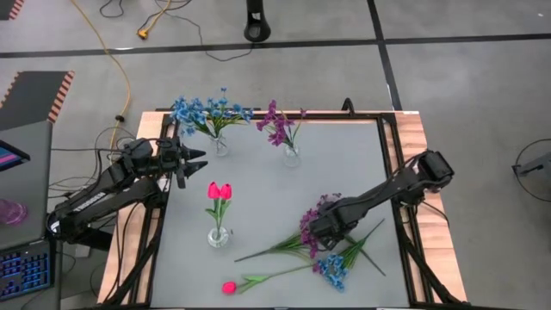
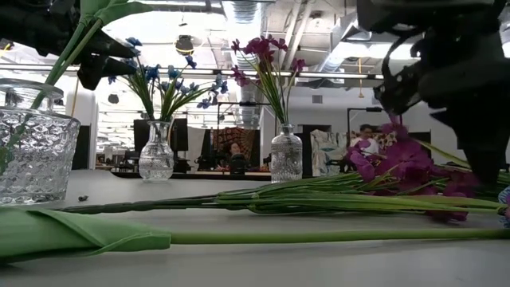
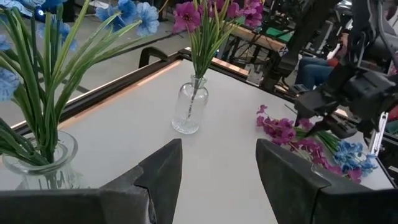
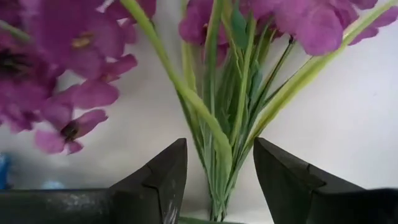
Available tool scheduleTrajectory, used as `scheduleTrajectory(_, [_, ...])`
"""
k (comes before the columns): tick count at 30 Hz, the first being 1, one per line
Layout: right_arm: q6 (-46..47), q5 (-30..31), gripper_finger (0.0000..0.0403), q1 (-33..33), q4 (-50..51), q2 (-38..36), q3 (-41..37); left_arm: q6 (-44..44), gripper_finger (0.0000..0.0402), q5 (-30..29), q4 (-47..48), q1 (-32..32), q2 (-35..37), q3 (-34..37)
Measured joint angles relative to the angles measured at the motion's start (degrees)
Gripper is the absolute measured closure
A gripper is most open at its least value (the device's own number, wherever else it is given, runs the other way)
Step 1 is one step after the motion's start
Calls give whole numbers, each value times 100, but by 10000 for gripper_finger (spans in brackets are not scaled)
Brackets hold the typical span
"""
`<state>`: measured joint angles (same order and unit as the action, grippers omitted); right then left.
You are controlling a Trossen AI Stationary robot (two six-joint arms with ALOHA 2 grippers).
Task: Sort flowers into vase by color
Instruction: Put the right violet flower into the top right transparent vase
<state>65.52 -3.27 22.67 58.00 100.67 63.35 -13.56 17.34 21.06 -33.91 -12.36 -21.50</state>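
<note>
The right end effector (image 4: 214, 180) is down over a purple flower (image 1: 312, 226) on the counter (image 1: 267, 189), its fingers apart around the stalk, not clenched. The left end effector (image 1: 196, 160) waits released near the blue flowers (image 1: 205, 112).

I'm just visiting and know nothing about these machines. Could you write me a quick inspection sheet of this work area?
Surface: grey table with wooden edges.
Job's things: blue flowers in vase; purple flowers in vase; pink tulips in vase; two loose purple stems, blue stem and pink tulip lying flat.
Clutter: nothing seen.
Grippers: left gripper open beside the blue vase, empty; right gripper over a loose purple stem, jaws open astride its stalks.
Cables: yellow cable on the floor.
Surroundings: seated person beyond the table; keyboard.
</note>
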Motion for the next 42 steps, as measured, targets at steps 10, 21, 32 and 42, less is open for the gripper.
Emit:
scheduleTrajectory(10, [-199, -52, 193, -214, -104, 178, -127, 0, 209, -7, 8, 0, 0, 0])
scheduleTrajectory(21, [-304, -227, 223, -449, -451, 163, -444, 2, 209, -15, 20, 0, 0, 0])
scheduleTrajectory(32, [-317, -237, 335, -519, -456, 165, -455, 4, 209, -179, 66, 0, 0, 0])
scheduleTrajectory(42, [-317, -207, 363, -519, -431, 156, -439, 4, 209, -181, 57, 0, 0, 0])
